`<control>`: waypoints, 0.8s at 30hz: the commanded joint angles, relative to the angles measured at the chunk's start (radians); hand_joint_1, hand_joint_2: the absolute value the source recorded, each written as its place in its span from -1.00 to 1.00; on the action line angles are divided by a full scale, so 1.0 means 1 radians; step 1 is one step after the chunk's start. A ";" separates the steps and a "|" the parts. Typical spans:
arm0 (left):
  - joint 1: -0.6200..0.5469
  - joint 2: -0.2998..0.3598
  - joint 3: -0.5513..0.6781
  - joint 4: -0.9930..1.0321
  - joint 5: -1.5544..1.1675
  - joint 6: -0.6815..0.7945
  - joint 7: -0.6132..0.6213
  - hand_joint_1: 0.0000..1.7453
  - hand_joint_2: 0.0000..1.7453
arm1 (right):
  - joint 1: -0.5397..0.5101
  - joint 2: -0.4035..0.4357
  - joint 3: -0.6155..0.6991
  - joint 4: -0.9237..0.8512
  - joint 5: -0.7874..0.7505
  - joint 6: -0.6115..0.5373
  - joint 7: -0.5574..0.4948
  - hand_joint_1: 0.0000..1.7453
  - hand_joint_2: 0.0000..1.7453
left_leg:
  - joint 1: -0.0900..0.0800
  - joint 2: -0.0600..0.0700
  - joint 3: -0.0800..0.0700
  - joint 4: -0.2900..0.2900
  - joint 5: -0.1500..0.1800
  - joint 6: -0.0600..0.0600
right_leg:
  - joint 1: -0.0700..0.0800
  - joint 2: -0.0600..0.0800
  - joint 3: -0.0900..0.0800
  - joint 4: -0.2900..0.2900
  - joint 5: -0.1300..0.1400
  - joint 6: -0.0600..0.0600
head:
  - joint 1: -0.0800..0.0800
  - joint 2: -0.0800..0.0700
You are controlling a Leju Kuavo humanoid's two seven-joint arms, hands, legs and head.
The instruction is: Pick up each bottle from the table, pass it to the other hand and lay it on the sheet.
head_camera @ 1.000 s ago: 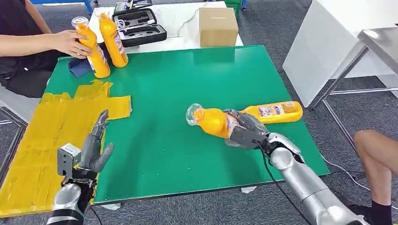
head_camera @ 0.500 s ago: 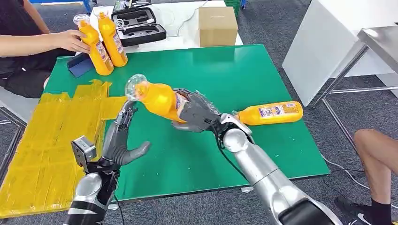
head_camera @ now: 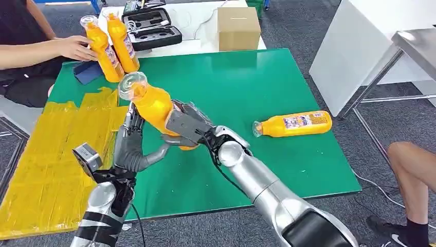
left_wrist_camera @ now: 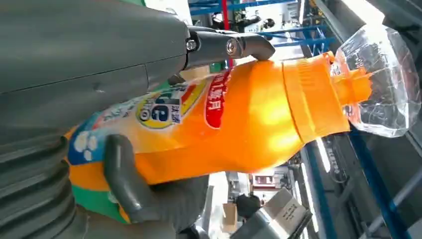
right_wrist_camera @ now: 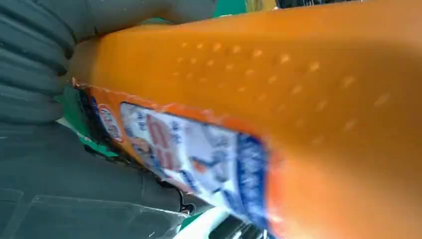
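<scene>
Holding the orange bottle [head_camera: 154, 109] aloft above the green desk [head_camera: 267, 82], cap tilted up, we keep our right hand [head_camera: 186, 125] wrapped around its body so our left hand [head_camera: 131, 149], fingers spread against it, can take over beside the yellow sheet [head_camera: 46, 154].

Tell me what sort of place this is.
Probably a robot lab or test workshop, not a home: a green work table patched with a taped yellow sheet, an open equipment case and cardboard box behind it, and blue industrial racking in the background.
</scene>
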 commanded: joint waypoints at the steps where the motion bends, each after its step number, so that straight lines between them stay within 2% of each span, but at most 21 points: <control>1: -0.070 0.004 -0.014 0.118 0.026 0.011 0.003 -1.00 1.00 | 0.013 0.112 0.303 0.153 0.066 -0.011 -0.001 1.00 1.00 | 0.000 0.002 0.006 -0.001 -0.003 -0.001 | 0.001 0.002 0.005 -0.001 -0.002 -0.002 | 0.000 0.000; 4: -0.065 0.003 -0.008 0.115 0.031 0.010 0.002 -1.00 1.00 | 0.003 0.108 0.321 0.155 0.072 -0.003 -0.005 1.00 1.00 | 0.001 -0.002 0.005 0.001 -0.004 -0.001 | 0.001 -0.003 0.005 0.001 -0.005 -0.002 | 0.000 0.000; 6: -0.062 0.009 0.006 0.124 0.034 0.015 0.002 -1.00 1.00 | 0.023 0.112 0.392 0.128 0.096 0.012 -0.011 1.00 1.00 | 0.001 0.000 0.001 0.000 -0.002 -0.001 | 0.001 0.000 0.001 0.000 -0.002 -0.001 | -0.001 0.000; 10: -0.062 0.013 0.038 0.145 0.045 0.017 -0.006 -1.00 1.00 | 0.053 0.112 0.504 0.080 0.114 0.015 0.003 1.00 1.00 | 0.001 0.001 0.005 0.000 -0.004 -0.002 | 0.001 0.000 0.005 0.000 -0.003 -0.002 | -0.001 0.000; 14: -0.067 0.014 0.051 0.165 0.053 0.001 -0.013 -1.00 1.00 | 0.046 0.106 0.532 0.081 0.107 0.012 0.012 1.00 1.00 | 0.001 0.000 0.002 0.000 -0.002 -0.001 | 0.001 -0.002 0.002 0.000 -0.003 -0.002 | -0.001 0.000; 15: -0.064 0.011 0.055 0.161 0.060 -0.007 -0.021 0.98 1.00 | 0.040 0.104 0.530 0.084 0.101 0.010 0.014 1.00 1.00 | 0.002 -0.001 0.005 0.001 -0.004 -0.002 | 0.002 -0.002 0.005 0.001 -0.005 -0.003 | -0.002 0.000; 17: -0.055 0.007 0.061 0.147 0.065 -0.016 -0.034 1.00 1.00 | 0.030 0.099 0.527 0.094 0.091 0.005 0.015 1.00 1.00 | 0.001 -0.001 0.001 0.000 -0.001 -0.001 | 0.001 -0.002 0.000 0.000 -0.002 -0.002 | -0.001 0.000; 24: -0.045 0.003 0.069 0.133 0.071 -0.027 -0.036 1.00 1.00 | 0.020 0.089 0.515 0.112 0.080 -0.009 0.012 1.00 1.00 | 0.002 -0.002 0.003 0.000 -0.002 -0.001 | 0.001 -0.003 0.003 0.000 -0.003 -0.002 | -0.001 0.000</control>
